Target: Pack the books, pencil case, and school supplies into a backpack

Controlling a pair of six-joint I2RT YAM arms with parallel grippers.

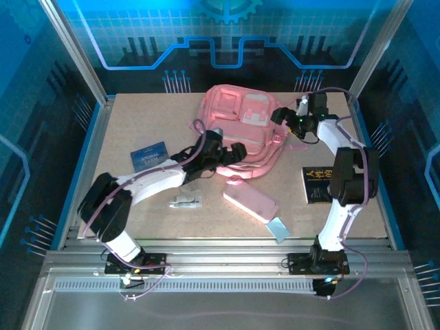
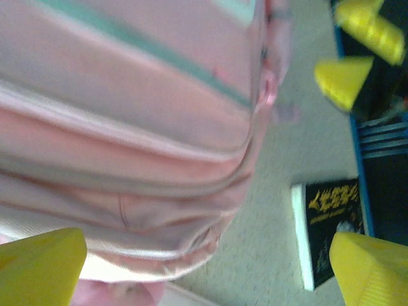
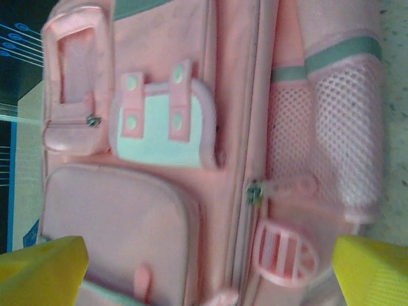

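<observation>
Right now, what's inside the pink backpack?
Its inside is hidden: the backpack looks zipped shut, so nothing in it shows. The pencil case and a book lie outside it on the table.

Cool blue light washes the overhead view; the desk (image 1: 206,223) is evenly lit, with soft shadows under both arms. The left wrist picture is slightly soft, the backpack's seams and folds still clear. The right wrist picture is sharper, softening toward its bottom corners.
</observation>
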